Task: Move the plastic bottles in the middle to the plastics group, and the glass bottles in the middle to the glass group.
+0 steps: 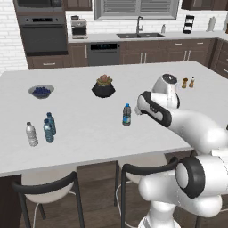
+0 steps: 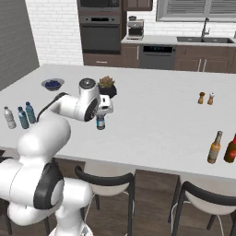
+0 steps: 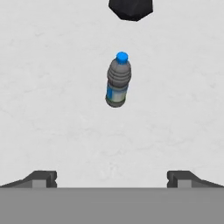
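On the white marble-look island counter (image 1: 89, 133), a small see-through water bottle with a blue cap and a dark blue label band (image 1: 127, 115) stands upright near the middle, in front of a black faceted planter holding a reddish succulent (image 1: 103, 87). The white arm's two-finger gripper (image 3: 112, 177) hangs above this bottle with its jaws spread wide and nothing between them; in the hand view the two dark fingertips (image 3: 43, 178) sit well apart at the bottom, with the bottle ahead of them and untouched.

Toward the counter's left end stands a cluster of three small bottles: a clear whitish bottle with a white cap (image 1: 31, 134) and two blue-tinted water bottles (image 1: 49, 128) just beside it. A grey bowl of dark blue berries (image 1: 41, 91) lies behind them.

Far across the counter on the right, two small brownish salt and pepper mills stand side by side. In the right base view, a slim amber glass bottle with a dark neck (image 2: 214, 147) stands near the counter's right front edge, next to a reddish bottle (image 2: 230, 148) at the frame's border.
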